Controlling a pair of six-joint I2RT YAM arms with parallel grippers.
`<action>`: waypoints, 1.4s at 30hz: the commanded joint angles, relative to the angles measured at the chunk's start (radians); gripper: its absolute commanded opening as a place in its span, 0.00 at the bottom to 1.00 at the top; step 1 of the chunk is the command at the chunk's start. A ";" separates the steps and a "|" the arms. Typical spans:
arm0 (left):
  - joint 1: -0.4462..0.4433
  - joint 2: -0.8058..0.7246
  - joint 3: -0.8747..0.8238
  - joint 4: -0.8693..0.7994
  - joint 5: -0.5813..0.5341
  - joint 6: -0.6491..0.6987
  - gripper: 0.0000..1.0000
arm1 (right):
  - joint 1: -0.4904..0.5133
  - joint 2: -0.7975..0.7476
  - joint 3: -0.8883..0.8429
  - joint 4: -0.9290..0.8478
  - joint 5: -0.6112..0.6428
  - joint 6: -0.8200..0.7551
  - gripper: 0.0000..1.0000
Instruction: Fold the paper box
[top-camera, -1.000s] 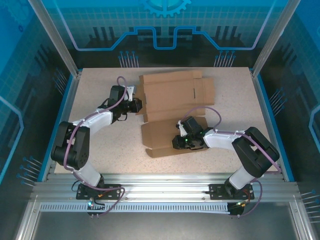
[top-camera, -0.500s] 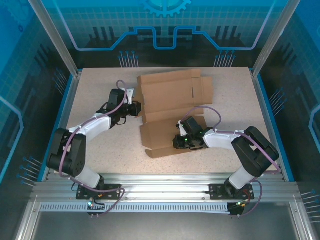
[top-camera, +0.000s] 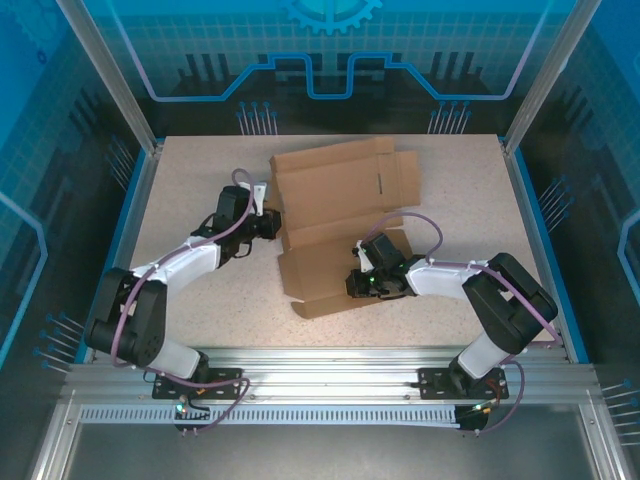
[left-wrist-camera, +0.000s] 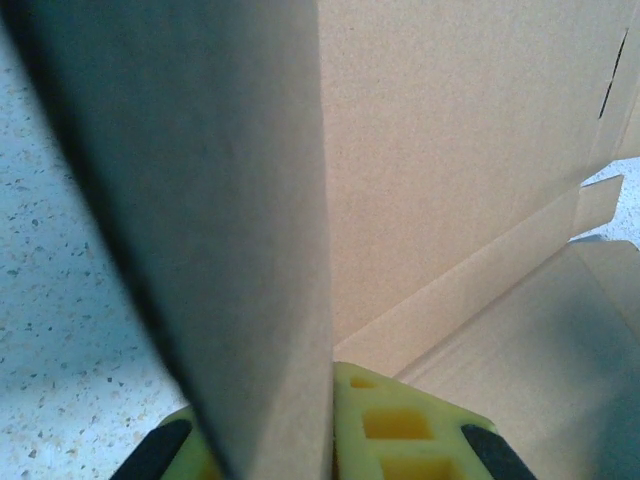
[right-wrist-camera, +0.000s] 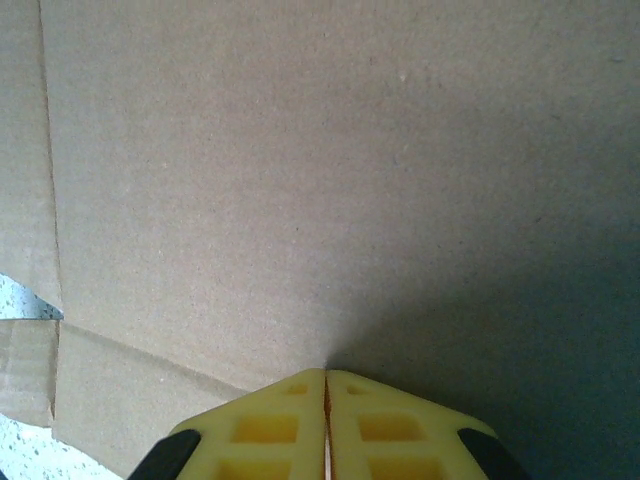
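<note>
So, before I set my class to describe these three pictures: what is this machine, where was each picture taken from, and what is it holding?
These are two robot arms bolted at the near edge of a speckled table. The wide picture looks down from above and behind them, with the left arm on the left and the right arm on the right. The two close-ups come from a camera on each wrist, looking along its yellow fingers. On the table lies a brown cardboard sheet, the paper box, partly folded. The left arm's fingers are shut on a raised flap at its left edge. The right arm's fingers are shut together over the near panel; whether they pinch any cardboard I cannot tell.
</note>
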 joint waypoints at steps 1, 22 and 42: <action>-0.026 -0.036 -0.046 0.009 0.020 -0.013 0.11 | 0.006 0.025 0.010 0.048 0.024 0.007 0.11; -0.048 -0.121 -0.103 -0.044 -0.106 0.052 0.16 | 0.018 0.062 -0.027 0.122 0.033 0.044 0.12; -0.019 0.025 0.063 -0.103 -0.247 0.203 0.15 | 0.019 0.079 -0.051 0.147 0.030 0.046 0.12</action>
